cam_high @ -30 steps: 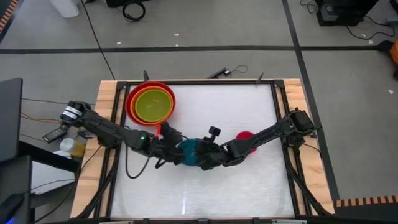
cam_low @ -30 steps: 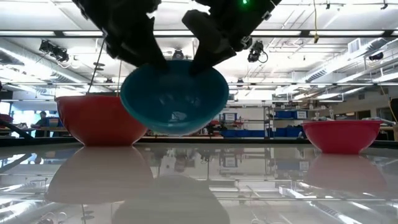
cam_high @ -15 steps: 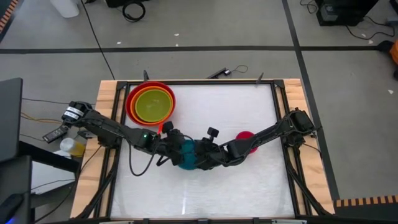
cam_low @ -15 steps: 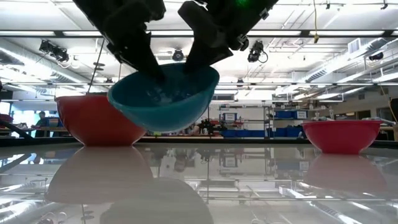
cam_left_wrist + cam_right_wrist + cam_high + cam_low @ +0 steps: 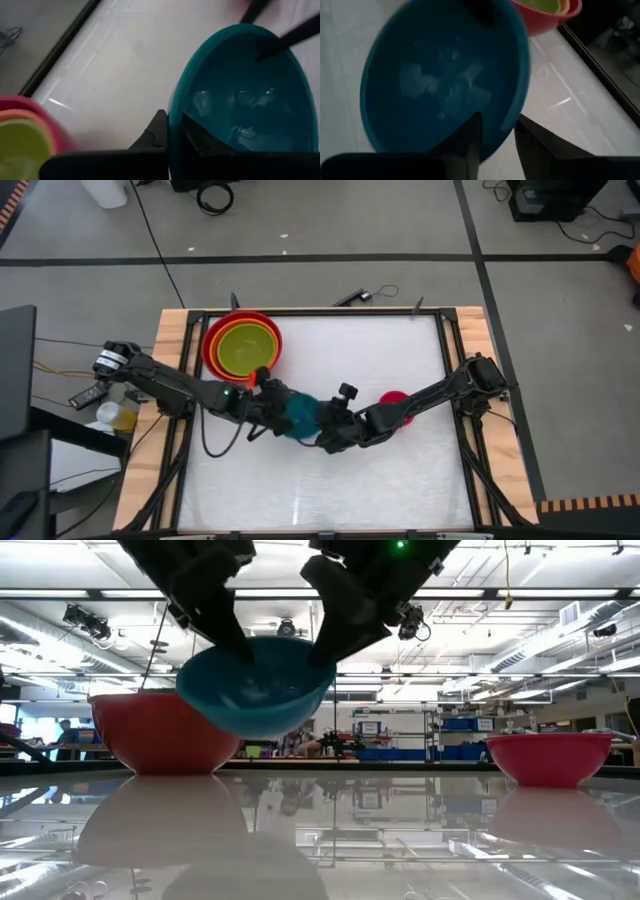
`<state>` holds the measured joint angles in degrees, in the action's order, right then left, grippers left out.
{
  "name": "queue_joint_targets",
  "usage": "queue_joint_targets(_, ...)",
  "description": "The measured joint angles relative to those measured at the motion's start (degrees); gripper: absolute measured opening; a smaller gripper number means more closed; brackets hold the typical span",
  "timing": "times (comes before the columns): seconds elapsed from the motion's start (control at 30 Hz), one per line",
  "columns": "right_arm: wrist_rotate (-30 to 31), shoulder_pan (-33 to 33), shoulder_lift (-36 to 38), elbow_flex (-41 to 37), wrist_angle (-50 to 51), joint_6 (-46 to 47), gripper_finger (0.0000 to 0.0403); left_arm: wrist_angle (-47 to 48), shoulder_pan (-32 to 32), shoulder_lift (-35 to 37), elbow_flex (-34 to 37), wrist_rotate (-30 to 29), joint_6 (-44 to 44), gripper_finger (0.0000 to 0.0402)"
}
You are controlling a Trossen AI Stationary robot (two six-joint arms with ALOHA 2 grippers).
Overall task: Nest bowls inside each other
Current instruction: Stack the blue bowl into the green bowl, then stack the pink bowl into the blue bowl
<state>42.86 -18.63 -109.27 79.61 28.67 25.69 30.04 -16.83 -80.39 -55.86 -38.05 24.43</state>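
The blue bowl (image 5: 257, 688) hangs tilted in the air above the counter (image 5: 330, 480), clear of its surface. It sits between the red bowl (image 5: 160, 732), which already holds the orange bowl (image 5: 243, 332) and the yellow-green bowl (image 5: 244, 350), and the magenta-pink bowl (image 5: 548, 757), which stands alone well apart.

This looks like a handover. The left pincer (image 5: 172, 131) is clamped on the blue bowl's rim on the side nearer the red bowl, one finger inside the wall and one outside. The right pincer (image 5: 497, 132) straddles the opposite rim with a visible gap between its fingers, about a quarter spread, so it appears to be letting go and no longer bears the load.

To do this well, the right pincer should spread fully and back straight away from the rim, away from the red bowl, without dragging the wall or twisting the bowl in the left grip. The left arm should hold steady until the other is clear. A one-sided rim pinch lets the bowl droop, so it should be levelled during the carry, centred over the yellow-green bowl, lowered until it seats, and only then released. Dropping it while tilted risks it catching on the stack's rims.
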Motion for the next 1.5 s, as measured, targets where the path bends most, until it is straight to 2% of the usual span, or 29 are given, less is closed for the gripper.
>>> queue_joint_targets(0.23,6.77,-0.41,0.08,-0.04,1.93,4.78,0.0192,5.40,4.87,8.11,0.07,-1.14,-0.13,0.0010)
queue_joint_targets(0.37,8.01,-0.46,-0.05,-0.67,9.32,10.06,0.0224,9.15,7.73,14.07,-0.10,-6.64,0.56,0.0010)
queue_joint_targets(0.47,11.12,0.45,1.28,-0.35,17.97,17.58,0.0241,11.39,10.11,17.94,0.04,-7.29,0.64,0.0010)
queue_joint_targets(0.57,11.03,1.09,0.88,-0.50,25.00,23.91,0.0251,12.92,13.20,21.47,0.03,-7.62,0.76,0.0010)
queue_joint_targets(0.67,10.32,0.91,1.03,-0.41,27.57,26.84,0.0254,15.34,17.36,23.04,0.02,-7.77,0.84,0.0010)
queue_joint_targets(0.77,9.52,0.10,1.02,-0.41,27.89,27.08,0.0253,18.33,22.02,23.97,0.02,-7.41,0.52,0.0012)
queue_joint_targets(1.03,7.29,-1.66,1.02,-0.41,28.95,26.73,0.0253,24.95,34.54,22.92,0.02,-0.86,-0.12,0.0022)
queue_joint_targets(1.17,5.25,-1.77,1.02,-0.39,31.45,25.91,0.0251,24.57,39.57,21.81,0.02,2.53,-1.53,0.0061)
queue_joint_targets(1.3,3.39,-1.85,1.33,-0.36,35.72,26.48,0.0247,24.47,43.60,20.31,0.02,9.14,-3.10,0.0134)
queue_joint_targets(1.5,0.36,-3.27,4.35,-0.34,46.59,32.00,0.0244,25.14,45.34,19.72,0.02,10.03,-3.14,0.0239)
